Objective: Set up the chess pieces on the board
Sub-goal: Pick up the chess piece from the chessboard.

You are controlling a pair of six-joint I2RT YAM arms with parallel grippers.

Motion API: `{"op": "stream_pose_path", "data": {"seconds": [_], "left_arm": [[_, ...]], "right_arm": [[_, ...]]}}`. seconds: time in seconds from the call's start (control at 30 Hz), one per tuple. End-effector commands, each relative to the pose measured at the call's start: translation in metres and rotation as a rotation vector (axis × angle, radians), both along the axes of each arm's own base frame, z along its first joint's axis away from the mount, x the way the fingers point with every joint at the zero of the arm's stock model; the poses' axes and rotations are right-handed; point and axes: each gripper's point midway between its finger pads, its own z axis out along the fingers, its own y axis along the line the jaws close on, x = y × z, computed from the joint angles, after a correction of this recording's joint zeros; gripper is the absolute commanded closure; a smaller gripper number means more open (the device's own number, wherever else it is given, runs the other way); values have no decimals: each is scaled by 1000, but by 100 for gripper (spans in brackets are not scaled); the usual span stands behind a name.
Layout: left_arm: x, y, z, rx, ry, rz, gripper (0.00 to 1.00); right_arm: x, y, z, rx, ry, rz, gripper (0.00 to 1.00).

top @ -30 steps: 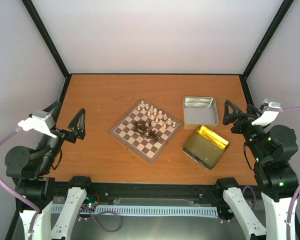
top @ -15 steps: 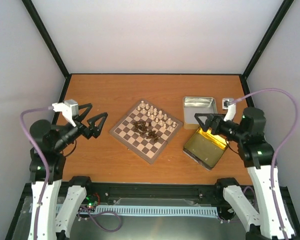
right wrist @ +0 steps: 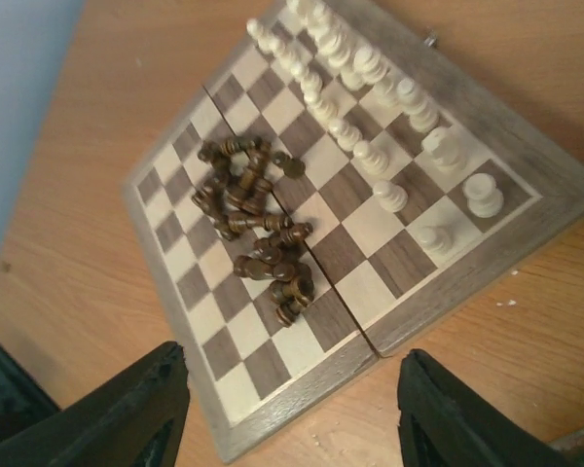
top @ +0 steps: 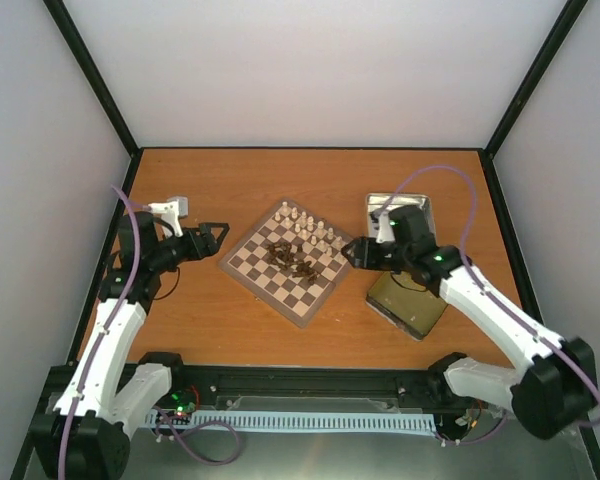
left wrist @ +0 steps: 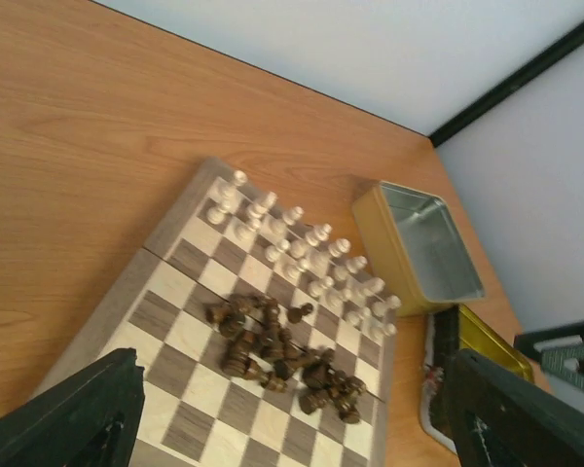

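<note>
Both arms have swung inward: left gripper (top: 216, 233) and right gripper (top: 351, 251), jaws apart and empty, now flank the small checked wooden chessboard (top: 268, 286), where tiny dark brown wooden chessmen (top: 292, 260) lie heaped mid-board, unplaced.

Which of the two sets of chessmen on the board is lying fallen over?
The dark brown chess pieces: they lie toppled in a heap on the board, while the cream chessmen stand upright in two rows along one edge.

chess pieces (top: 292, 259) heaped on board (top: 278, 291) centre, light chessmen (top: 311, 228) behind them, tins (top: 401, 214) at right
</note>
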Motion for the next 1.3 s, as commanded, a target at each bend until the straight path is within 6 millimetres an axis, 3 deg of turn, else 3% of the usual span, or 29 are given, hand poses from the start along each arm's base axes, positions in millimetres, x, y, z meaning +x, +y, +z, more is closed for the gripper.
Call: {"op": "stream_pose_path", "data": {"seconds": [0.0,0.2,0.5,0.87,1.27], "left_arm": [[23,13,19,46,-85,94,15],[26,27,22,110,-132,161,14],[21,33,17,154,-165,185,12],[22,38,22,187,-204,203,10],[21,39,21,194,-202,208,10]], "right_arm": [[21,18,-12,-160,-34,-79,43],[14,43,-45,-266,40,-55,49],[10,91,-78,-272,112,40,59],[24,110,-103,-533,53,188,63],[25,124,-119,-565,78,242,76]]}}
